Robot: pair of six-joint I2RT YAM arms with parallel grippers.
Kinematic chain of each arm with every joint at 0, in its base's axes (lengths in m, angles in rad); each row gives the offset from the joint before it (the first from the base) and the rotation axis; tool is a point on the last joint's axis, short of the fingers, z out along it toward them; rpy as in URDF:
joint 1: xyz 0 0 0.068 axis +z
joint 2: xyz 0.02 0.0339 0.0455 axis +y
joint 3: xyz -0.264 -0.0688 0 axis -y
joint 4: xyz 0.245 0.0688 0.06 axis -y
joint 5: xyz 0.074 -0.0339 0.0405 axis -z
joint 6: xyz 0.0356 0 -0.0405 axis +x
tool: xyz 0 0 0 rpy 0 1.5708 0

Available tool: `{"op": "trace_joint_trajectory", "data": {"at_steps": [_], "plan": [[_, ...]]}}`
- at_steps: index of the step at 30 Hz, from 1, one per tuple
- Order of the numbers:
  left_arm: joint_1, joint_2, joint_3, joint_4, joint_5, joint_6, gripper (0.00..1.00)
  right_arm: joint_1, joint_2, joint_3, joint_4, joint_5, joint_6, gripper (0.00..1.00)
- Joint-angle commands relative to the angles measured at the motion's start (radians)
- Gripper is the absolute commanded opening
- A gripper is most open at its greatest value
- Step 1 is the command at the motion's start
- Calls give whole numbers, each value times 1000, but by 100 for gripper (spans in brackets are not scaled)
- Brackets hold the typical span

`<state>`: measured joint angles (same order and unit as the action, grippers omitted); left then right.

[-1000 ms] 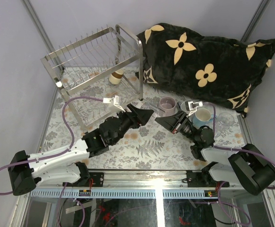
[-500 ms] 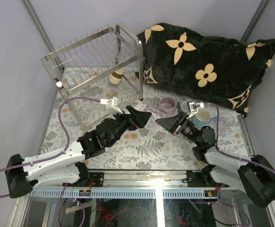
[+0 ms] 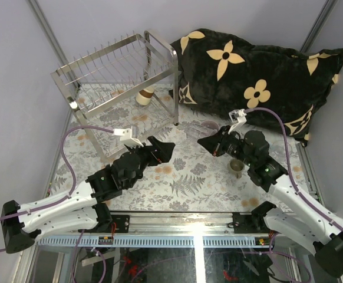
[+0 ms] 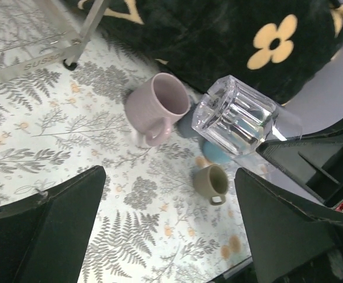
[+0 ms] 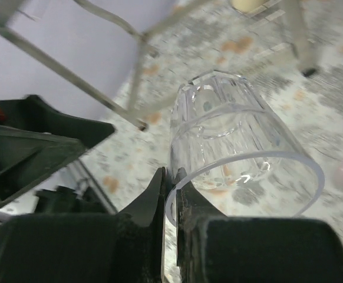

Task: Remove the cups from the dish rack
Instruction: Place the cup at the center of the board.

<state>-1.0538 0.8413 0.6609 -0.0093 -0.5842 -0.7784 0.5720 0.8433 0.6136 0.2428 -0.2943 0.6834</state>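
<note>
**Spotter:** Where's the clear glass?

**Me:** The clear glass (image 5: 218, 135) is off the tabletop (image 4: 53, 135), tipped on its side in the air between my two arms. My right hand (image 5: 170, 177) is clenched on its rim, with one finger inside the mouth, one outside, and the wall pinched between them.

**Spotter:** How will it handle?

**Me:** I'd say it's light, rigid and slick, and it would break if dropped. A rim pinch is a thin hold, so I expect it could swivel if I swing fast. Its faceted sides would give a steadier grip lower down. I'd set it down base first and gently.

**Spotter:** And your left hand?

**Me:** My left hand (image 4: 168, 183) is spread wide, grasping nothing, just near the glass on its left.

**Spotter:** What's below it?

**Me:** The lilac mug (image 4: 157, 106) is standing upright, the blue mug (image 4: 215, 154) is mostly hidden under the glass, and the small tan cup (image 4: 211, 181) is nearer. I'd want a bare patch among them.

**Spotter:** Anything left at the dish rack?

**Me:** The cream-and-brown cup (image 3: 144, 94) sits low at the right end of the dish rack (image 3: 118, 71), just left of the black flowered pillow (image 3: 260, 71).
</note>
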Motion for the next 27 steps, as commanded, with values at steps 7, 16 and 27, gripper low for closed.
{"op": "trace_joint_trajectory", "data": {"at_steps": [7,16,27], "plan": [[-4,26,-29,-57,-60,55,89,-1,137,170,-634,256,-309,0],[-4,-22,-106,-13,-63,80,90,0,293,249,-731,359,-340,0],[-3,-27,-150,28,-14,90,91,46,453,351,-836,380,-361,0]]}}
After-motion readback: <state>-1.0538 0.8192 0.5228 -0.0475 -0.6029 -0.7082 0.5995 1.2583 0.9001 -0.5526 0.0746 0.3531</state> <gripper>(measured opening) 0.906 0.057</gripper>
